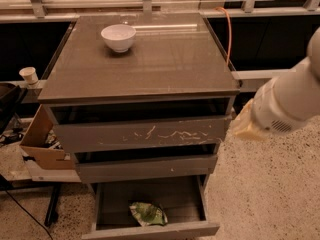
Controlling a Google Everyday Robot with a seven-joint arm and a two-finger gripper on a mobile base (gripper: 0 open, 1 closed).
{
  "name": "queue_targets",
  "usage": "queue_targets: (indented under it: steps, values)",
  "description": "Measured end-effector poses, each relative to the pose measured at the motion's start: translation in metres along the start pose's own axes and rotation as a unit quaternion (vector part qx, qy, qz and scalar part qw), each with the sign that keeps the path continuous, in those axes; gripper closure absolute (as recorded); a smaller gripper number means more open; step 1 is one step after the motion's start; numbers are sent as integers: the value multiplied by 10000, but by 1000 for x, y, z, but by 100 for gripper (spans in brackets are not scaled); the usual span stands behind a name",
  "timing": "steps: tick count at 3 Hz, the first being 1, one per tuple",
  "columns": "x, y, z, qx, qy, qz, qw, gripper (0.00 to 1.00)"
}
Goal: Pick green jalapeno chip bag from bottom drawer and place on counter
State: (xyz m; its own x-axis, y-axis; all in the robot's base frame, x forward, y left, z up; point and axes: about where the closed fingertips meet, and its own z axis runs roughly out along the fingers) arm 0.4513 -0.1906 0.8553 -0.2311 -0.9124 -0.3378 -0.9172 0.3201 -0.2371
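Note:
The green jalapeno chip bag lies crumpled inside the pulled-out bottom drawer, near its front panel. Above it the counter forms the glossy grey-brown top of the cabinet. My gripper shows as a pale yellowish tip at the end of the white arm, at the right, beside the cabinet's right edge at the height of the scratched drawer front. It is well above and to the right of the bag and holds nothing that I can see.
A white bowl stands on the counter at the back left. An open cardboard box sits left of the cabinet, with a paper cup above it. An orange cable hangs behind the right rear corner. Speckled floor lies to the right.

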Motion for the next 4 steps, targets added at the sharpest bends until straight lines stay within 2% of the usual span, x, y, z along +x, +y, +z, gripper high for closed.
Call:
queue_targets:
  steps: [1,2,3,4]
  values:
    - [0,15,51,-145,-206,1,9997,100]
    - [0,16,51,-145,-206,1,9997,100]
    - [3,31,85,-194,-279,-79,9994,100]
    - [6,54,146,-278,-433,-184,9985,100]
